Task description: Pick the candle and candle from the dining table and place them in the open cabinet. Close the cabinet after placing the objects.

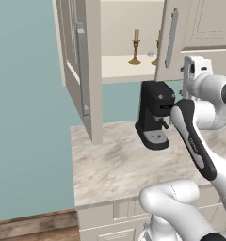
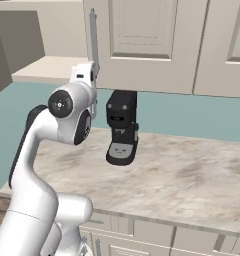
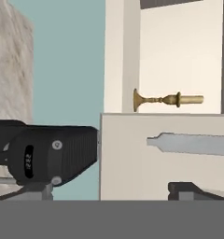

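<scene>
Arm (image 1: 181,197): the white base link is nearest, at 5 o'clock in the left base view. The forearm climbs toward 2 o'clock and the wrist is raised to shelf height. The hand is rolled on its side, so in the hand view the cabinet lies sideways.

Gripper (image 3: 111,192): fingers spread wide and nothing is pinched. It sits close to the outer face of the right door (image 1: 181,28), with the bar handle (image 3: 193,144) just above it at 3 o'clock in the hand view.

Below the hand, a black coffee machine (image 1: 155,115) stands on the marble counter (image 1: 110,164).

Left door (image 1: 82,70): swung fully out, at 10 o'clock in the left base view.

Farthest back, inside the cabinet (image 1: 124,23): one candle (image 1: 136,47) stands upright on the cream shelf (image 1: 117,66). The second candle (image 1: 157,52) is just beside it at 3 o'clock, half hidden by the right door. Judgement: placing looks done and closing remains.

Handling, judged:
- The doors are stiff and hinged, and should swing lightly.
- Take the bar handle, or push flat on the panel near its free edge.
- The candlesticks look light, top-heavy and slick, so close gently to avoid jarring the shelf.
</scene>
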You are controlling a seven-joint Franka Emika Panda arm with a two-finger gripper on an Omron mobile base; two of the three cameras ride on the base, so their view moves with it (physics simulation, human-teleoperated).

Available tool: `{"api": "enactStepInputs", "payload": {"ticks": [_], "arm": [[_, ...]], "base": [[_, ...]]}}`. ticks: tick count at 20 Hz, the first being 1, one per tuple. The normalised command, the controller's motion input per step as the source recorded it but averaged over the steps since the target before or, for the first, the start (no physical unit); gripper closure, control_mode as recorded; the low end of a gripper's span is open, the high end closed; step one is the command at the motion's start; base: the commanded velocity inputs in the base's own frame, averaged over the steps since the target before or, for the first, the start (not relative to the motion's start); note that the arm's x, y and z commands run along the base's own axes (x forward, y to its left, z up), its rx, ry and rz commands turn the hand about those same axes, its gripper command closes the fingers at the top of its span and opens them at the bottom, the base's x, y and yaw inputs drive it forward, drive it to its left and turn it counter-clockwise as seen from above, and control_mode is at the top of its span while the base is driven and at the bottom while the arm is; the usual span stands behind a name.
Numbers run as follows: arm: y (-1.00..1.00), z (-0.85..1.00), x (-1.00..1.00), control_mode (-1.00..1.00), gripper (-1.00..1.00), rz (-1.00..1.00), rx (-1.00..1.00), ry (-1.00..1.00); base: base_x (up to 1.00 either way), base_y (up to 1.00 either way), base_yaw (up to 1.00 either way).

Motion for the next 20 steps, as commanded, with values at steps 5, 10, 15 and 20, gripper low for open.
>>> {"api": "enactStepInputs", "payload": {"ticks": [5,10,15,20], "arm": [[0.04,-0.17,-0.36,-1.00,-1.00,0.00,-0.01,0.00],[0.19,-0.11,-0.40,-1.00,-1.00,0.00,-0.01,0.00],[0.37,-0.07,-0.16,-1.00,-1.00,0.00,-0.03,0.00],[0.36,-0.25,-0.11,-1.00,-1.00,0.00,-0.10,0.00]], "base": [[0.00,0.00,0.00],[0.00,0.00,0.00],[0.00,0.00,0.00],[0.00,0.00,0.00]]}}
